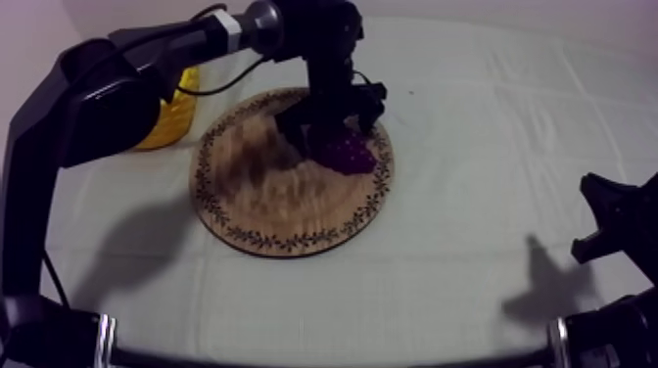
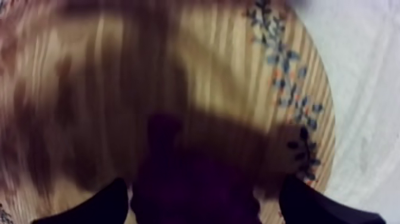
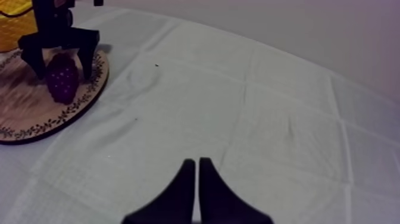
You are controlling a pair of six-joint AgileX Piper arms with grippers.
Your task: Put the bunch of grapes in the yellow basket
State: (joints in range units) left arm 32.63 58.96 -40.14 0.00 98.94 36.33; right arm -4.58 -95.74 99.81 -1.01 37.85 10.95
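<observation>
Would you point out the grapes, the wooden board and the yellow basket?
bunch of grapes [image 3: 62, 80], right wrist view, its middle.
wooden board [image 1: 284, 210], top view, bare centre.
yellow basket [image 1: 174, 117], top view, side wall.

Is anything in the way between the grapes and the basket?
Nothing visible. The grapes sit on the board between the open fingers of the left gripper. The basket stands beside the board's rim, with only board and cloth between. The left arm hides part of that stretch.

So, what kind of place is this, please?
Probably a robot test bench: a cloth-covered table, the left gripper open astride a toy bunch of grapes on a wooden board, a yellow basket beside it, the right gripper resting shut.
</observation>
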